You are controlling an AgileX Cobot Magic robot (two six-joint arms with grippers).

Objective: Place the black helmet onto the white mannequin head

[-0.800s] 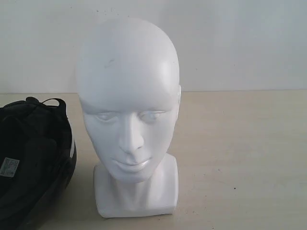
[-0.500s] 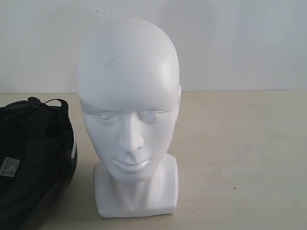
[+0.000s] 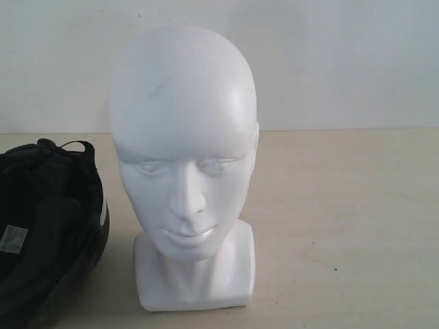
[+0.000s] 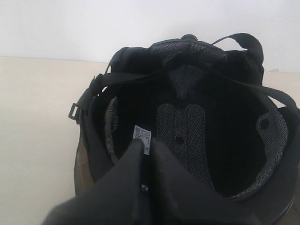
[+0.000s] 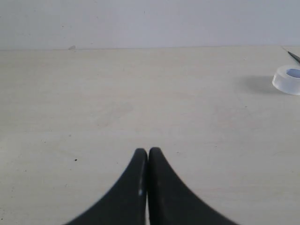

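Observation:
The white mannequin head stands upright on its blocky base at the middle of the table, face toward the exterior camera. The black helmet is at the left edge, its padded inside and straps showing. In the left wrist view the helmet fills the frame, hollow side toward the camera. My left gripper is shut on the helmet's near rim, beside a small white label. My right gripper is shut on nothing, over bare table. Neither gripper shows in the exterior view.
A clear roll of tape lies on the beige table, with a thin dark object at the frame edge beyond it. A white wall rises behind the table.
The helmet has shifted very slightly at the left edge of the exterior view. The mannequin head has not moved.

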